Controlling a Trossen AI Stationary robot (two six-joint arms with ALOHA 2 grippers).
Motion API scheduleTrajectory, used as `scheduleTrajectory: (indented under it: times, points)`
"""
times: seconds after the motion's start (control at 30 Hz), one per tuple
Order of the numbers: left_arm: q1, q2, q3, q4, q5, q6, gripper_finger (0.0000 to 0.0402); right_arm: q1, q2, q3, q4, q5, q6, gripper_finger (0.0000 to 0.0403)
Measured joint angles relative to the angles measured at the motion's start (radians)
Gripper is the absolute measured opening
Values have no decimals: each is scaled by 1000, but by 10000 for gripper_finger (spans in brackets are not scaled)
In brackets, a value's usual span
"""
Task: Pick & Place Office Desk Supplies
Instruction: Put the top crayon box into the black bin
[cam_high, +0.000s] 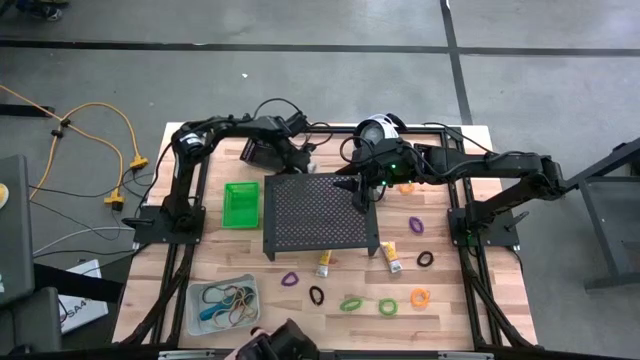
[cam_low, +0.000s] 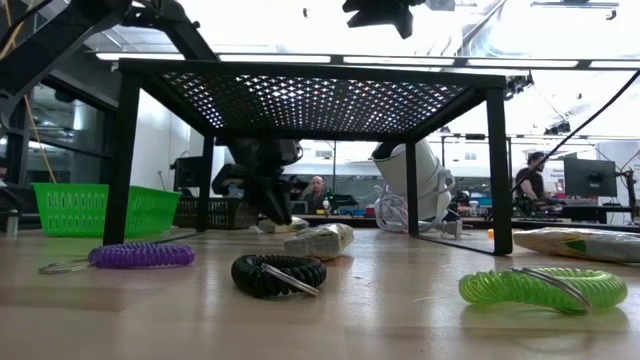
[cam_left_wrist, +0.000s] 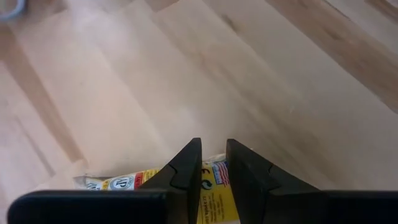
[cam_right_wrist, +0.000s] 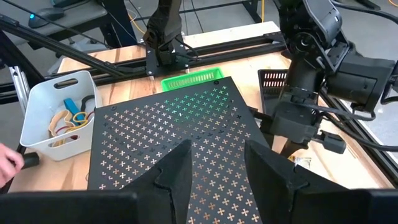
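My left gripper (cam_left_wrist: 213, 144) is low over the wood at the far edge of the black perforated stand (cam_high: 318, 213), part open over a small yellow tube (cam_left_wrist: 127, 182). In the right wrist view it (cam_right_wrist: 292, 146) stands beside the stand's far corner. My right gripper (cam_right_wrist: 217, 149) hangs open above the stand's top with nothing between its fingers. Two more yellow tubes (cam_high: 324, 263) (cam_high: 391, 257) lie at the stand's near edge. Purple (cam_high: 290, 279), black (cam_high: 317, 296), green (cam_high: 350, 303) and orange (cam_high: 420, 297) loops lie along the near side. My left gripper has the yellow tube beneath its two fingers, with the printed body (cam_left_wrist: 211, 183) showing in the narrow gap. The fingers slant down and lie across the tube, which sticks out to one side. Whether the tube touches the table, I cannot tell.
A green bin (cam_high: 240, 203) sits left of the stand, a black bin (cam_right_wrist: 273, 79) is at the far edge, and a pale bin (cam_high: 225, 303) with bands stands near left. A round white-and-silver device (cam_high: 378, 128) is at the far edge. A person's hand (cam_right_wrist: 6, 165) shows by the pale bin.
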Motion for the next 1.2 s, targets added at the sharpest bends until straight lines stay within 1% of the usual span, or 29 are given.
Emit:
scheduleTrajectory:
  times: [0.53,0.8,1.03,1.2]
  points:
    - [76,0,0,7,-10,-29,71,0,0,0,0,0,0,135]
    - [68,-6,-2,18,6,-3,71,0,0,0,0,0,0,135]
    - [37,-87,-2,38,-9,19,71,0,0,0,0,0,0,135]
    - [23,-162,-2,38,-54,3,71,0,0,0,0,0,0,135]
